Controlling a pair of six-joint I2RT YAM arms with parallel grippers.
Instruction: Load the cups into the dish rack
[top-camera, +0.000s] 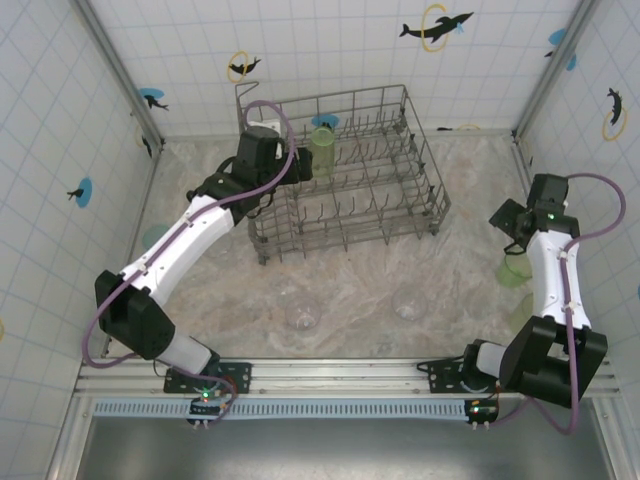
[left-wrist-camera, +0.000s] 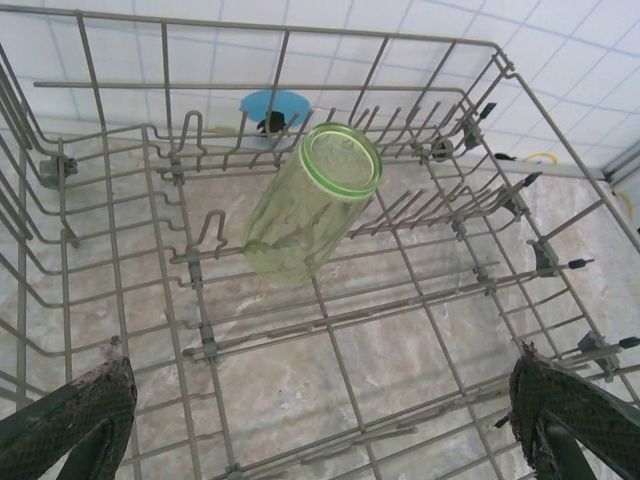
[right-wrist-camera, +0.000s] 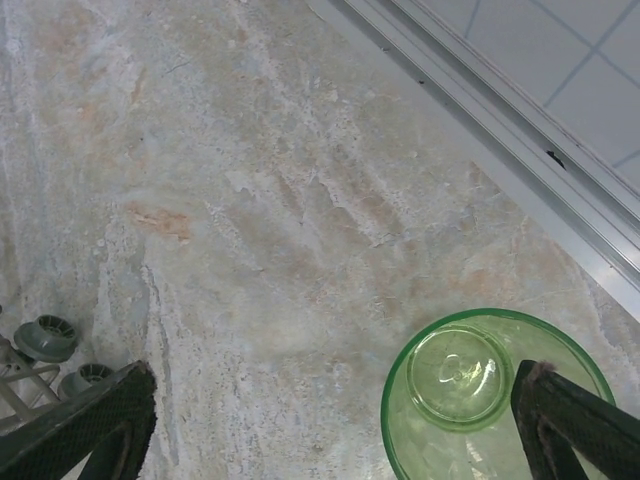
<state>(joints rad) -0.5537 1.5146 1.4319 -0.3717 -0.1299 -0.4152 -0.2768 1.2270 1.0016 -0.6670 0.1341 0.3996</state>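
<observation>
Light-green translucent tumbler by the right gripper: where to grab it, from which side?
Probably the rim wall, from straight above. The light-green translucent tumbler stands upright on the marbled table, mouth up, so one finger can drop inside and one outside. The right gripper is open, with the cup off toward one finger, not centred between them.

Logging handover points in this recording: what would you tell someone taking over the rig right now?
Left gripper: open, empty, over the dish rack.
Right gripper: open, above the upright green tumbler on the table at the right side, not gripping it.
Done: the tilted green tumbler lies inside the rack.
To do: the upright green tumbler, plus two clear cups on the table near the front.
</observation>
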